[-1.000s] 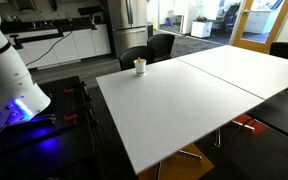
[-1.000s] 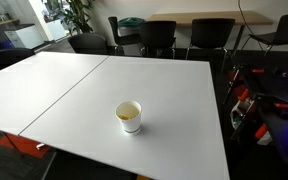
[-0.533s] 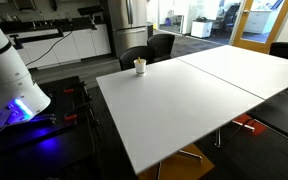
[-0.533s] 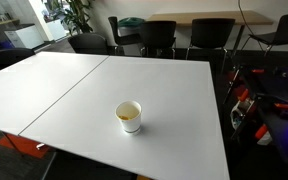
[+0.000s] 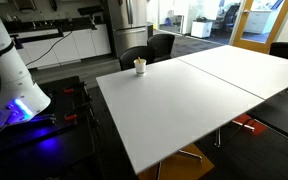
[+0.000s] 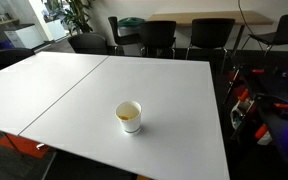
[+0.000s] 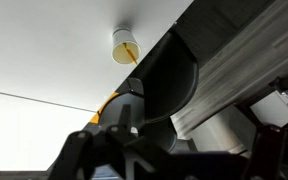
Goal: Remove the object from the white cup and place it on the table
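Note:
The white cup stands near one edge of the white table, far from the robot's white arm. It shows in both exterior views and, small and far off, in the wrist view. The yellowish-tan object lies inside the cup; in the wrist view it shows as a yellow patch at the cup's mouth. My gripper appears only in the wrist view, as dark fingers set wide apart with nothing between them, well away from the cup. The table, chairs and floor fill much of that view.
A seam joins the table to a second white top. Black chairs stand just behind the cup, and more chairs line the far side. Robot base and cables sit beside the table edge.

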You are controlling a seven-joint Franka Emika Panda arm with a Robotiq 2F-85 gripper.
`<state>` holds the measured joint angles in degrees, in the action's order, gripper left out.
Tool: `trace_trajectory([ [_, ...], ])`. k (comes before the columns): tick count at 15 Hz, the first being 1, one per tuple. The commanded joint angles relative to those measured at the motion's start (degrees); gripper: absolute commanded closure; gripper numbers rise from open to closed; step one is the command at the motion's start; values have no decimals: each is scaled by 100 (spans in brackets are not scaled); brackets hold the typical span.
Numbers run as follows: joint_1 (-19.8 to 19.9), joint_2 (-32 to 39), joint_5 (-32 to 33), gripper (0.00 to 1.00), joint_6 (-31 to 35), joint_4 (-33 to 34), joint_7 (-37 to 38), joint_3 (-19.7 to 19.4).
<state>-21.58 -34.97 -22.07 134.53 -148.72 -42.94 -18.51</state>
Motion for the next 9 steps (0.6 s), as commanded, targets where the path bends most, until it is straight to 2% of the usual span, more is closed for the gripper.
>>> trace_trajectory([
  [1, -306, 637, -735, 0, -44, 372, -1294, -273],
  [9, 320, 2054, -2266, 0, 450, 866, -2909, 124],
])
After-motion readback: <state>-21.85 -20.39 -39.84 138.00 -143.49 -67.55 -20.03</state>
